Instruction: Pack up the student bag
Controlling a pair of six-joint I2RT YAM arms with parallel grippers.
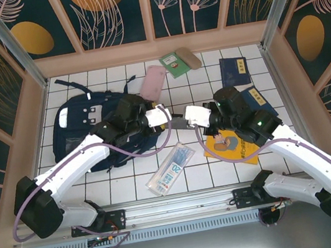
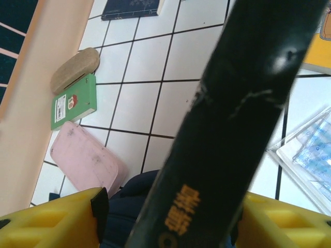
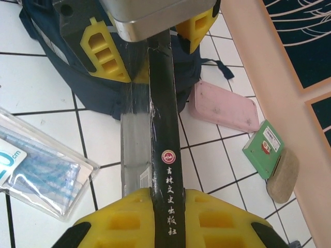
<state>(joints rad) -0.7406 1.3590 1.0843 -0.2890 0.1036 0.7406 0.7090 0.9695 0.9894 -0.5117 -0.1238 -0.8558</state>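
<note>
The right hand [image 3: 166,201] grasps a dark book [image 3: 163,129] by its spine at mid-frame. The left hand [image 2: 173,209] straddles the book's far end, not clenched, with a gap on one side. The bag [image 1: 83,121] lies upper left on the worktop [image 1: 115,81].

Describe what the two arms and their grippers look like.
Both the left arm and right arm have white shells between black joints, on black bases, with a lilac cable looping alongside each. The left gripper and right gripper have blocky yellow fingers with hollow pockets. The left's fingers carry black pads.
</note>
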